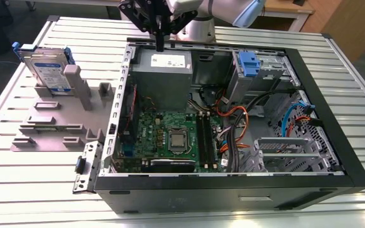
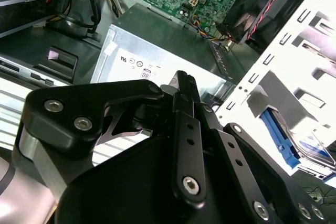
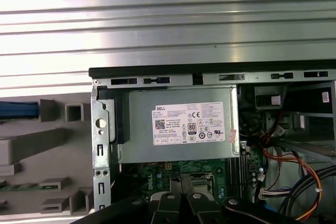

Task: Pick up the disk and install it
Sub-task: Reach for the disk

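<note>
At about ten o'clock in the exterior view, the disk (image 1: 46, 71) stands on edge in a grey fixture (image 1: 49, 126) on the slatted metal table (image 1: 30, 190). Its white-and-blue label faces the camera, the blue bracket frames it, and a grey post of the fixture rises just beside it.

From the disk, the gripper (image 1: 161, 46) is at about two o'clock, well apart from it. The left wall of the open case (image 1: 233, 183) lies between the two. The gripper hangs at twelve o'clock of that view, pointing down, with its fingers pressed together into one black bar and nothing between them. Its tip is just above the back rim of the case, over the grey power supply (image 1: 163, 78).

Below the power supply, toward six o'clock, the green motherboard (image 1: 163, 126) lies flat in the case. At about one o'clock a blue caddy (image 1: 248, 64) sits in the upper bay, and at about four o'clock there is a bare metal drive cage (image 1: 284, 152).

The first wrist view looks straight down on the power supply (image 3: 178, 129) and its white label. There the disk (image 3: 18, 110) appears as a blue strip seen edge-on in the fixture (image 3: 31, 145).

The second wrist view looks along the closed, empty gripper (image 2: 184, 80). It shows the power supply (image 2: 157, 51) beyond the tip, and the disk (image 2: 315, 149) off to one side past the perforated case wall, silver with its blue bracket.
</note>
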Robot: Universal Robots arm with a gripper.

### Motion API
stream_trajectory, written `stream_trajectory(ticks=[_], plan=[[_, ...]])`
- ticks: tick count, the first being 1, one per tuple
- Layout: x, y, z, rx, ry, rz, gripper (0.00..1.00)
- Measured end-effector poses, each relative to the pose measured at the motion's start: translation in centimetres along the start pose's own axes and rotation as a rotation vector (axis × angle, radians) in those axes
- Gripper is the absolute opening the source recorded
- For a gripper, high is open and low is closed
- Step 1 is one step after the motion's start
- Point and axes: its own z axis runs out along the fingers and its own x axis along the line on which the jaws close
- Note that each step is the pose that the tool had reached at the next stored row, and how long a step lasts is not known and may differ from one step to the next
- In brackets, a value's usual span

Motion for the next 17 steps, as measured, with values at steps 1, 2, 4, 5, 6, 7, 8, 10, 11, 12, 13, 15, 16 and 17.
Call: stream_trajectory(ticks=[1,2,4,5,6,7,8,10,11,12,13,15,16,17], plan=[[0.11,-0.01,0.01,0.0000,0.0000,0.000,0.11],[0.13,-0.01,0.01,0.0001,0.0000,0.000,0.11],[0.16,-0.01,0.02,0.0001,0.0000,0.000,0.11],[0.17,-0.01,0.02,0.0000,0.0000,0.000,0.11],[0.19,-0.02,0.02,0.0000,0.0000,0.000,0.11],[0.21,-0.02,0.02,0.0001,0.0000,0.000,0.11],[0.23,-0.02,0.02,0.0000,0.0000,0.000,0.11],[0.27,-0.02,0.02,0.0001,0.0001,0.000,0.11],[0.29,-0.02,0.03,0.0001,0.0000,0.000,0.11],[0.31,-0.02,0.03,0.0000,0.0000,0.000,0.11],[0.32,-0.02,0.03,0.0000,0.0000,0.000,0.11],[0.36,-0.03,0.03,0.0001,0.0000,0.000,0.11],[0.39,-0.03,0.03,0.0000,0.0000,0.000,0.11],[0.41,-0.03,0.03,0.0000,0.0000,0.000,0.11]])
